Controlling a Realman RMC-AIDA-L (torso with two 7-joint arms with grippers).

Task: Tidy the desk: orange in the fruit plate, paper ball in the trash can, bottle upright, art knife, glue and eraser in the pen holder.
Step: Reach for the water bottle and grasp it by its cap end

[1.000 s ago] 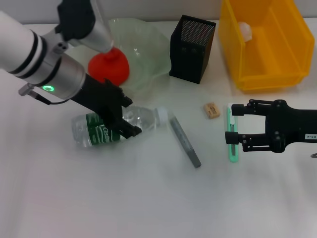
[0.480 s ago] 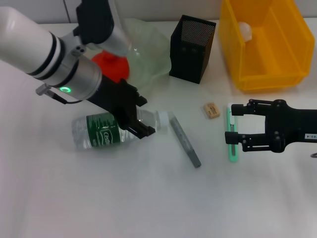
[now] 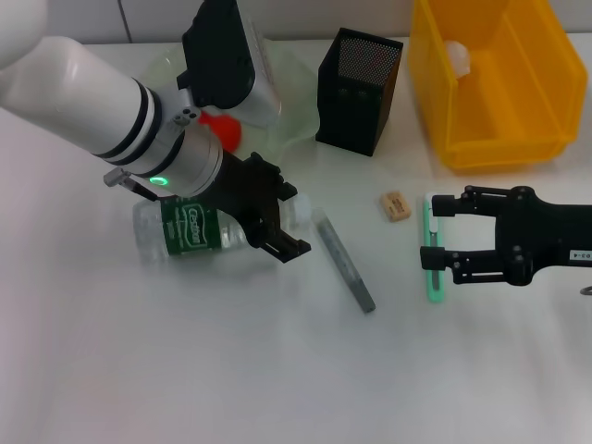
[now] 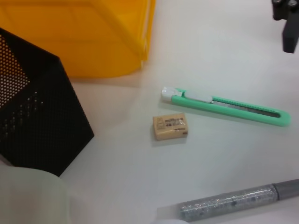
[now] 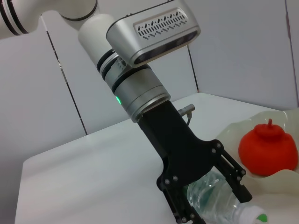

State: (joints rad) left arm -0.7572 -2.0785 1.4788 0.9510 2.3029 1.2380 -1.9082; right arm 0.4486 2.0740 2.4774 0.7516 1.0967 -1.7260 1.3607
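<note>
The clear plastic bottle with a dark green label (image 3: 199, 228) lies on its side on the white desk (image 3: 231, 370), its shoulder between the spread black fingers of the left gripper (image 3: 277, 227), unclamped. To the right, the right gripper (image 3: 435, 231) hangs open over the green art knife (image 3: 430, 252), near the tan eraser (image 3: 395, 205).

White-and-silver arms with black bands end in black claws.
</note>
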